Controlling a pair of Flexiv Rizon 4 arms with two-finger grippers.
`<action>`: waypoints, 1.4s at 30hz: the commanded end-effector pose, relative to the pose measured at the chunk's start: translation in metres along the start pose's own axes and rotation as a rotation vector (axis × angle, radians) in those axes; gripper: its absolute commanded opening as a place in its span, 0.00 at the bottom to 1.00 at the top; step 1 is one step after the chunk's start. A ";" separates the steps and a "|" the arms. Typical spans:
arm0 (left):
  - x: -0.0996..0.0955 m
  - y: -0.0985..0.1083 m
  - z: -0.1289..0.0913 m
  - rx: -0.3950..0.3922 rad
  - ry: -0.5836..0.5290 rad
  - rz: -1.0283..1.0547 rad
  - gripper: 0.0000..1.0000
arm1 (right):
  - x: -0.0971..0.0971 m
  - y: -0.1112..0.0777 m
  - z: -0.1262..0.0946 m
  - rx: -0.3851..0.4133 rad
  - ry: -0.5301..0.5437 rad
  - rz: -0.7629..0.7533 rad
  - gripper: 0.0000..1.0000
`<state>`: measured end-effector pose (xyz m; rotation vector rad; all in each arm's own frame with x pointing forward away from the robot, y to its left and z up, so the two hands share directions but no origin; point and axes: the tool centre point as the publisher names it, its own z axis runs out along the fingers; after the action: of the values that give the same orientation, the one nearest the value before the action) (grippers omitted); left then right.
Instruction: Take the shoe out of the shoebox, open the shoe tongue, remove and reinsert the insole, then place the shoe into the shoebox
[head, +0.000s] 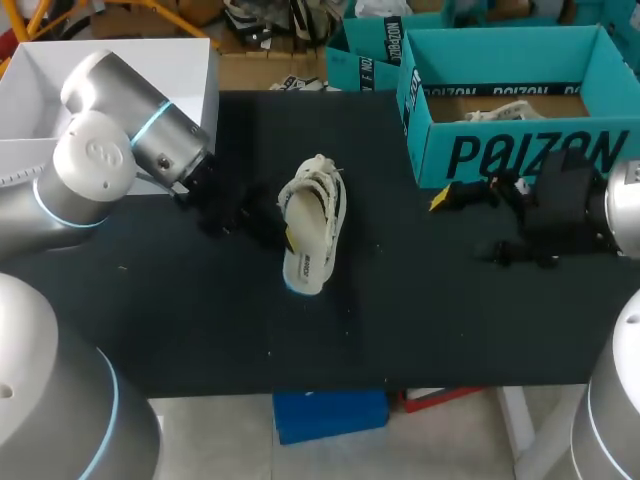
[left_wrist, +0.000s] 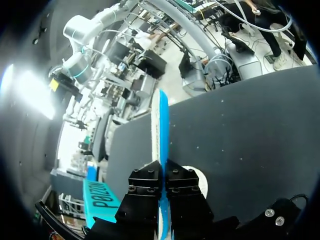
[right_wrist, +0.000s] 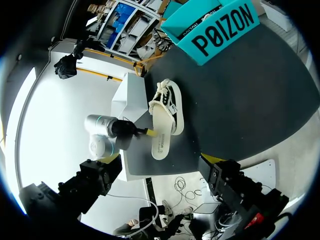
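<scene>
A white shoe (head: 322, 195) with black trim stands upright in the middle of the black table (head: 430, 320). Its insole (head: 305, 258), white on top and blue underneath, sticks out of the shoe toward the table's front. My left gripper (head: 288, 238) is shut on the insole's left edge. In the left wrist view the insole (left_wrist: 161, 125) runs edge-on between the black fingers (left_wrist: 145, 187), which pinch it. My right gripper (head: 450, 195) hovers wide open in front of the teal shoebox (head: 520, 150), holding nothing. The right wrist view looks across at the shoe (right_wrist: 169, 102), insole (right_wrist: 160, 140) and left gripper (right_wrist: 148, 133).
The teal shoebox stands open at the back right with paper inside. A white box (head: 60, 100) sits at the back left beside my left arm. Bare tabletop lies in front of the shoe and to its right.
</scene>
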<state>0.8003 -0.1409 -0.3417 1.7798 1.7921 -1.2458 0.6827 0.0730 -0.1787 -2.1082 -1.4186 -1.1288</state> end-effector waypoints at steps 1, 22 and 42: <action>0.004 0.001 -0.004 0.026 -0.035 -0.003 0.00 | 0.000 0.000 0.000 0.000 0.000 0.000 1.00; -0.001 -0.025 -0.005 0.139 -0.115 -0.057 0.00 | 0.000 0.000 0.000 0.000 0.000 0.000 1.00; 0.000 -0.004 -0.005 0.175 0.015 -0.046 0.00 | 0.000 0.000 0.000 0.000 0.000 0.000 1.00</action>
<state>0.7912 -0.1316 -0.3349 1.8358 1.7914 -1.4436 0.6826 0.0730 -0.1788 -2.1084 -1.4187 -1.1288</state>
